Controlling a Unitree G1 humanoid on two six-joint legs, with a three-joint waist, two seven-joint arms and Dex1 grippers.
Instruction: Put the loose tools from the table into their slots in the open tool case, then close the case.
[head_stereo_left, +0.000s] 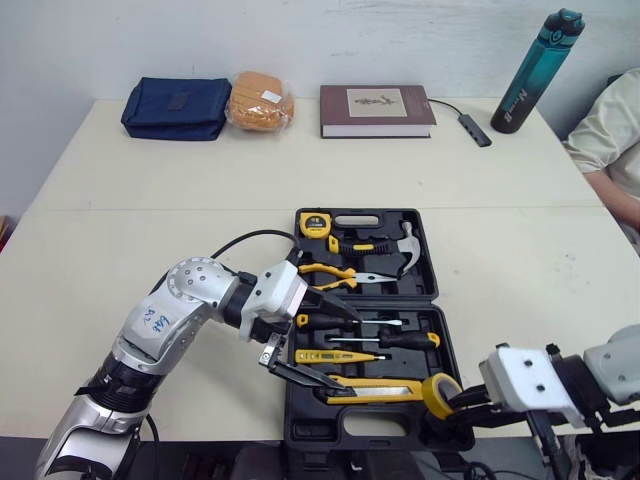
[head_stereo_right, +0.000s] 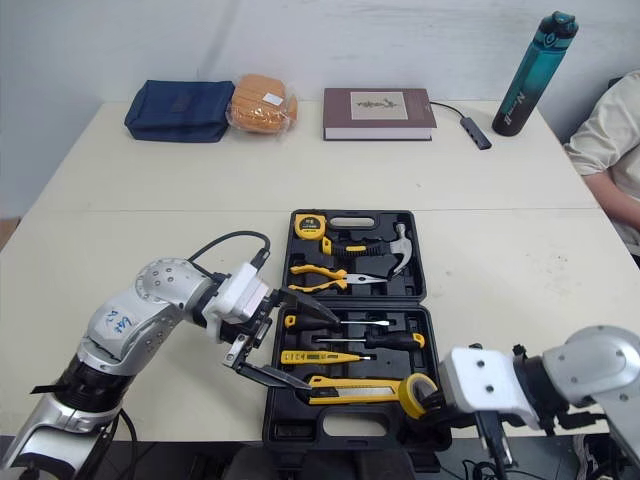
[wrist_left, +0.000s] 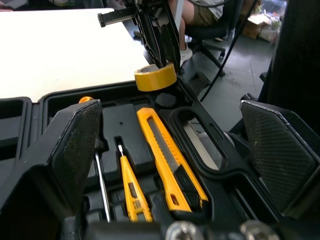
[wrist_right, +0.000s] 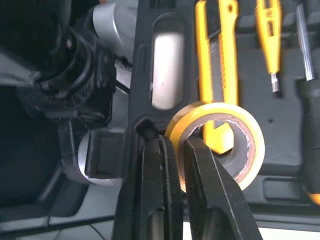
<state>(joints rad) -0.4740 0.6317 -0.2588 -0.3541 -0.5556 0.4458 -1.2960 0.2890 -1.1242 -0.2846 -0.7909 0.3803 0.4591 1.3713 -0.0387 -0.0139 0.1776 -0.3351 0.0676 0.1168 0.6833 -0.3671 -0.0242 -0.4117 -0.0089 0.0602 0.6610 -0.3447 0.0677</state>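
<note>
The black tool case (head_stereo_left: 360, 428) lies open at the table's front centre. In it sit a tape measure (head_stereo_left: 315, 224), hammer (head_stereo_left: 390, 252), pliers (head_stereo_left: 340, 275), screwdrivers (head_stereo_left: 400, 340), a yellow tester pen (head_stereo_left: 335, 356) and a yellow utility knife (head_stereo_left: 375, 383). My right gripper (wrist_right: 175, 145) is shut on the wall of a yellow tape roll (head_stereo_left: 438, 392), held at the case's near right corner, beside the knife's end. My left gripper (head_stereo_left: 350, 352) hovers open over the near half's left side, above the tester pen and knife, with nothing between its fingers.
Along the far edge lie a blue pouch (head_stereo_left: 177, 107), a bagged bun (head_stereo_left: 260, 100), a brown book (head_stereo_left: 376, 110), a cable adapter (head_stereo_left: 475, 128) and a teal bottle (head_stereo_left: 535, 72). A person's arm (head_stereo_left: 610, 140) rests at the right edge.
</note>
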